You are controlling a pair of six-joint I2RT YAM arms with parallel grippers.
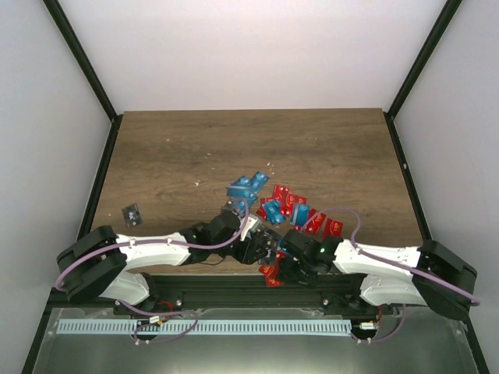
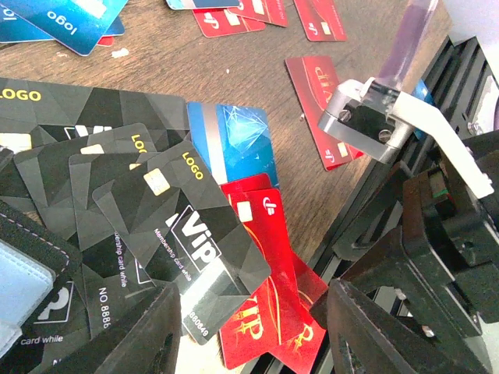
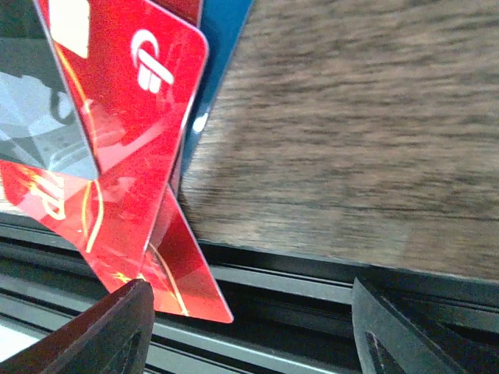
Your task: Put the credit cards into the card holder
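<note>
Black credit cards [image 2: 179,226] lie fanned at the table's near edge over red ones [image 2: 265,304] and a blue one [image 2: 234,140]. The black card holder [image 2: 35,249], stitched along its rim, shows at the left edge of the left wrist view with a pale pocket open. My left gripper [image 2: 249,343] [image 1: 253,245] hovers open over the fan, a black card's corner and the red cards lying between its fingers. My right gripper [image 3: 249,335] [image 1: 281,263] is open at the table's edge, beside red cards [image 3: 125,117] that jut out over the rail; the corner of one lies between its fingers.
More red cards [image 1: 300,212] and blue cards [image 1: 248,185] are scattered mid-table beyond the grippers. One black card [image 1: 132,213] lies alone at the left. The black frame rail [image 3: 312,288] runs just below the table's near edge. The two arms stand close together.
</note>
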